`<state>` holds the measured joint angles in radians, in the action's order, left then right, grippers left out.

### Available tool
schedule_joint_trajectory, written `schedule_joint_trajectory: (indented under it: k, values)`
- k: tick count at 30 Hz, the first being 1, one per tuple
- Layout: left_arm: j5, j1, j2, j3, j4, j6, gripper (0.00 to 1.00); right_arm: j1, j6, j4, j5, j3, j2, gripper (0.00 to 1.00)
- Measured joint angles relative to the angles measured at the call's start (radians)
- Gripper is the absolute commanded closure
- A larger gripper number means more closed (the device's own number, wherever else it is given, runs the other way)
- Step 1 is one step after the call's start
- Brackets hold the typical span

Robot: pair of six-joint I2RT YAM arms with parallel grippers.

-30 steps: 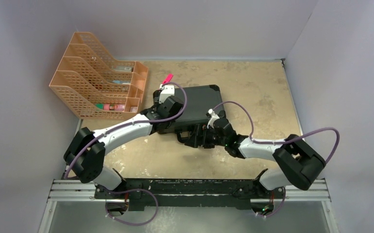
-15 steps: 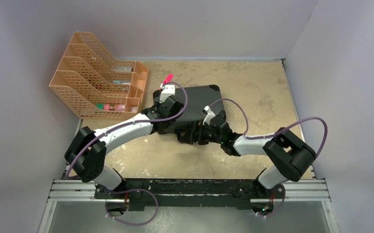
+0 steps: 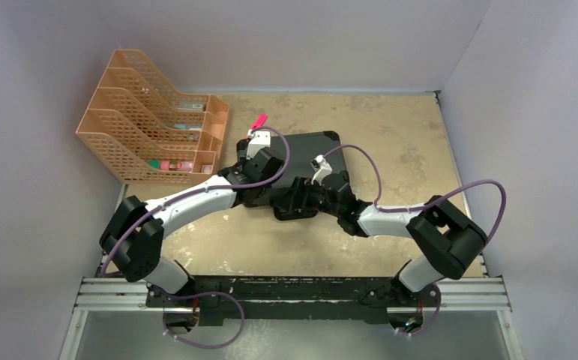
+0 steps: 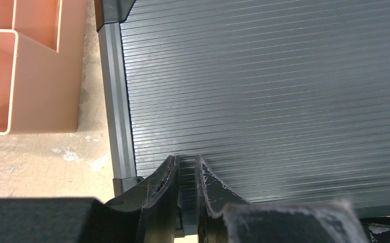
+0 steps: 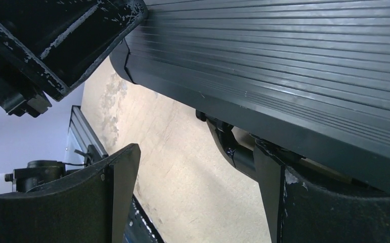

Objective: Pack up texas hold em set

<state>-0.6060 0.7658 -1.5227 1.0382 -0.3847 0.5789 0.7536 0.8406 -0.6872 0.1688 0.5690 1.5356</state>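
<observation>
Two grippers are gathered at the 6 o'clock side of the closed black case (image 3: 312,154). The case is laid flat near the middle of the tan table (image 3: 409,135) with its ribbed lid turned up.

The left gripper (image 4: 185,159) is set on the lid's near edge, close to the corner at 7 o'clock. Its jaws are drawn almost together, with only a thin slit left between them. Nothing is seen to be gripped there, and whether the tips are pressed against the lid cannot be told.

The right gripper (image 5: 195,152) is brought in low against the same near edge, just to the 3 o'clock side of the left one. Its jaws are spread wide and nothing is held between them. The case's carry handle (image 5: 230,149) is seen under the lid's rim, just beside the jaw nearer the case. Contact between the two cannot be made out.

An orange mesh file organiser (image 3: 147,124) is placed at 10 o'clock from the case, near its left edge but apart from it. A small red-pink item (image 3: 258,121) is seen by the case's 11 o'clock corner, and what it is cannot be told.
</observation>
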Motion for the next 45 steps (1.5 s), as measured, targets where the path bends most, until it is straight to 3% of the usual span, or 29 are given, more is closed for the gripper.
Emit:
schedule_joint_trajectory:
  k: [10,22,29,36,45]
  values:
    - [0.012,0.000,0.031,-0.004,-0.045,-0.001,0.81,0.008,0.003,0.022,-0.034,0.005,-0.008,0.17]
    - [0.002,0.000,0.243,-0.058,-0.069,0.033,0.49,-0.004,-0.044,0.100,-0.125,-0.037,-0.272,0.20]
    - [-0.061,-0.016,0.284,-0.145,-0.064,0.119,0.39,-0.004,-0.045,0.192,-0.134,-0.106,-0.303,0.27]
    - [-0.046,-0.074,0.288,-0.236,-0.024,0.173,0.39,-0.004,-0.050,0.242,-0.157,-0.127,-0.279,0.44]
    - [-0.016,-0.098,0.298,-0.267,0.037,0.187,0.62,-0.002,-0.044,0.249,-0.183,-0.088,-0.135,0.57]
